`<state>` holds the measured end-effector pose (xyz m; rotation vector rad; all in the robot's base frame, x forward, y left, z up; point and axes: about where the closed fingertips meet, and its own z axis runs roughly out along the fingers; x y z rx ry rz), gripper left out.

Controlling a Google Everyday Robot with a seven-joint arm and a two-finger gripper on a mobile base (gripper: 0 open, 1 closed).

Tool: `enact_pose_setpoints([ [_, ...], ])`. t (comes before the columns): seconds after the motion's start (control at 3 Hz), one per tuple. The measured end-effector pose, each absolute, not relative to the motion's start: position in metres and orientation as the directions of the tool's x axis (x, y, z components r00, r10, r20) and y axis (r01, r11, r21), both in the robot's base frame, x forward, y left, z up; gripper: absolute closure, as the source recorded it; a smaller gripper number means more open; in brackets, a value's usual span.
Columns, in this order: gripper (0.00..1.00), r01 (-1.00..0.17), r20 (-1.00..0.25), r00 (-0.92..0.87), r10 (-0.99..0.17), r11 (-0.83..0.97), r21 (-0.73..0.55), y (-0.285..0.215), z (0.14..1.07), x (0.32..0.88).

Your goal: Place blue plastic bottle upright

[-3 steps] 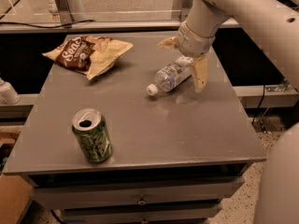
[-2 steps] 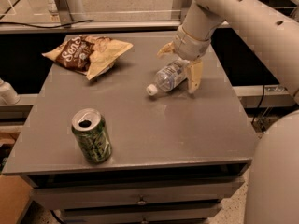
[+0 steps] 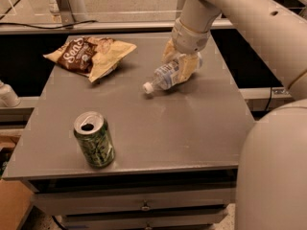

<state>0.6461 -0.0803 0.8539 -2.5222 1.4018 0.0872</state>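
Now my claw is low over the far right part of the worktop, and it holds the blue plastic bottle by the body. One of my fingers presses the near side of the bottle and the other one is on the far side. The bottle is not upright: it lies tilted, with the white cap pointing to the front left, down near the worktop surface. I cannot tell if the cap touches the surface. A green soda can stands upright near the front left, well apart from the bottle. A chips bag lies at the far left corner.
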Motion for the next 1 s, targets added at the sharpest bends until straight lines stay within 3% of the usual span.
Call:
enact_pose_setpoints([
  [0.33,0.87,-0.893,-0.193,0.448,-0.873,-0.429,-0.135,-0.067,0.864,0.633],
  [0.67,1.0,-0.958,-0.276,0.286,-0.918,-0.275,-0.078,-0.062,0.872,0.619],
  [1.0,1.0,-0.995,-0.422,0.1,-0.901,-0.103,-0.018,-0.061,0.886,0.601],
])
